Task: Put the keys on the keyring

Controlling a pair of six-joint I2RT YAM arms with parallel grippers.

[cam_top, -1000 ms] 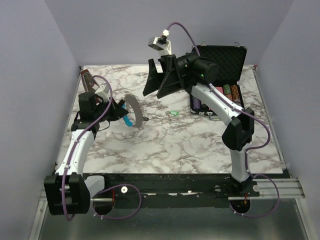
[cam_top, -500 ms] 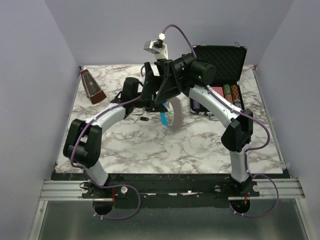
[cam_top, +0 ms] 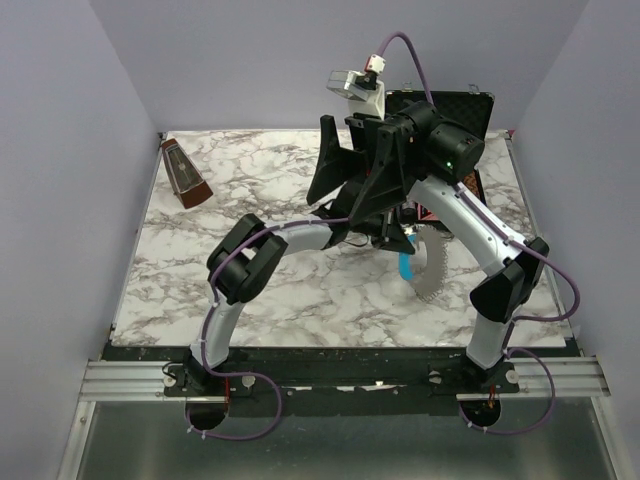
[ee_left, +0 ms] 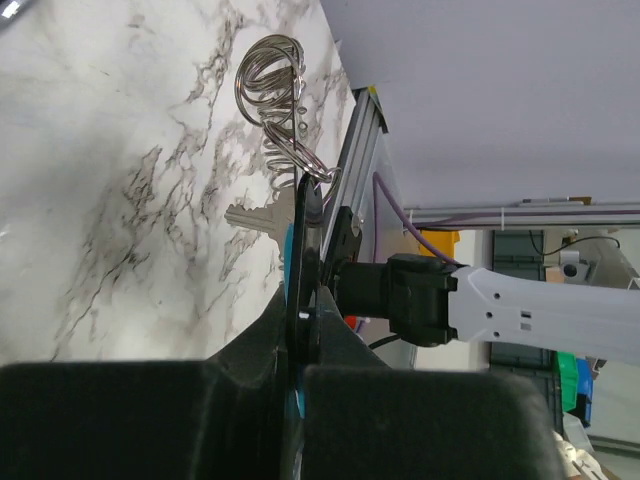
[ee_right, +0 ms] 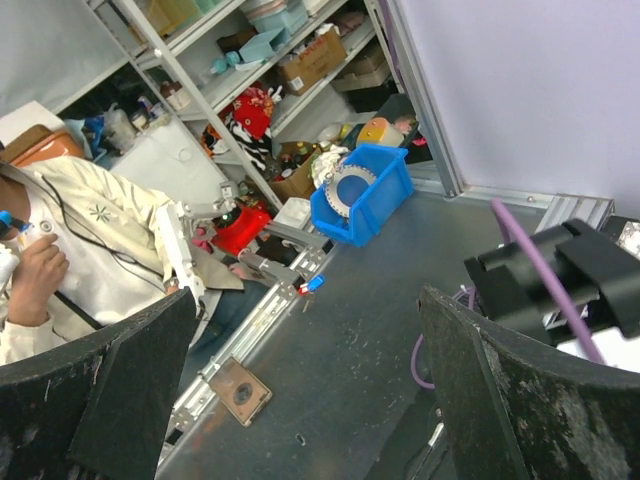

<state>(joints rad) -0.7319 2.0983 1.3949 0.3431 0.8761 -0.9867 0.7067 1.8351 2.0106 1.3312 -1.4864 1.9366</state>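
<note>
1. Left gripper (ee_left: 303,335) clamps tight on the keyring (cam_top: 430,268), held roughly flat at four o'clock from the table (cam_top: 250,200) centre.
2. Right gripper (ee_right: 310,330) gapes wide, empty, at eleven o'clock of it.

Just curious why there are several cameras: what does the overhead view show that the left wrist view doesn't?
Overhead only: the brown metronome, the open black case, the right gripper raised and open. Left wrist only: a silver key and wire rings by the keyring, close up. Both: the marble table and the left gripper shut on the keyring.
</note>
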